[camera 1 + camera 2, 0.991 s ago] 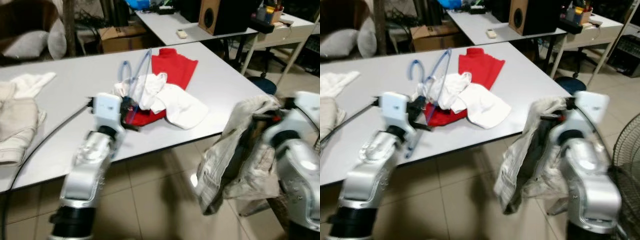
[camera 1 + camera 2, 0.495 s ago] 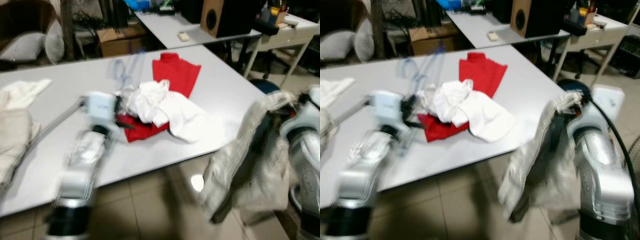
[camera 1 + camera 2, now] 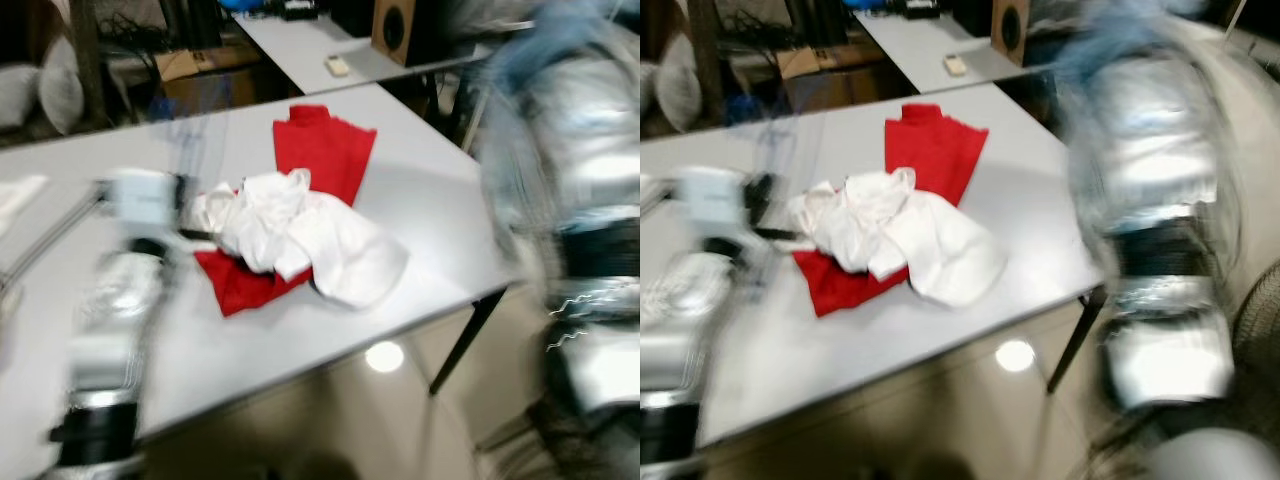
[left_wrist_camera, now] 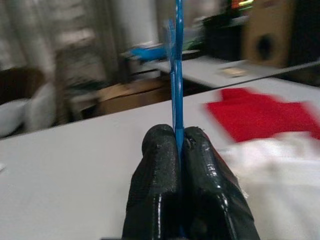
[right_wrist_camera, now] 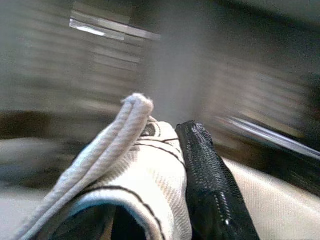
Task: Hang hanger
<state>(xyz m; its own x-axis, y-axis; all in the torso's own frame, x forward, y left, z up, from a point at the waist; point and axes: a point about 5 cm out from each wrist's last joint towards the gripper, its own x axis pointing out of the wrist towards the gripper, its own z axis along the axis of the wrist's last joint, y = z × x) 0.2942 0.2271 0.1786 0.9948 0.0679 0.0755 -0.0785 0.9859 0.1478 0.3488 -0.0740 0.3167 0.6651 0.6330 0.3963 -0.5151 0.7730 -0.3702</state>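
Grey table [image 3: 420, 190] runs across the head views, with a second table [image 3: 300, 45] behind it carrying a remote [image 3: 338, 66] and a speaker [image 3: 392, 25]. Head views heavily motion-blurred.

On the near table: red garment [image 3: 325, 150] laid flat, partly under a crumpled white garment [image 3: 320, 240]. A second red patch [image 3: 245, 285] shows beneath the white one on the near side. Both sit mid-table.

Left arm [image 3: 115, 330]: blurred, over the table's left part, wrist block beside the white garment. Left gripper [image 4: 176, 150]: in the left wrist view the two black fingers [image 4: 157, 170] are pressed together on a thin blue hanger [image 4: 177, 75], which rises straight out from between the tips. Hanger is clear of the table and held edge-on to the wrist camera; its hook shape cannot be made out. Faint blue smear [image 3: 190, 125] in the left eye view above the wrist block is probably the same hanger.

Right arm [image 3: 590, 200]: large silver blur at the right edge, beyond the table's corner. Right gripper [image 5: 170, 145]: in the right wrist view one black finger [image 5: 210, 175] lies against folded pale fabric [image 5: 135, 150] with a corded seam; fabric is pinched between the fingers, the other finger hidden under the cloth. Background there too blurred to read.

Tiled floor [image 3: 380, 420] below, with a bright light reflection [image 3: 384, 356].
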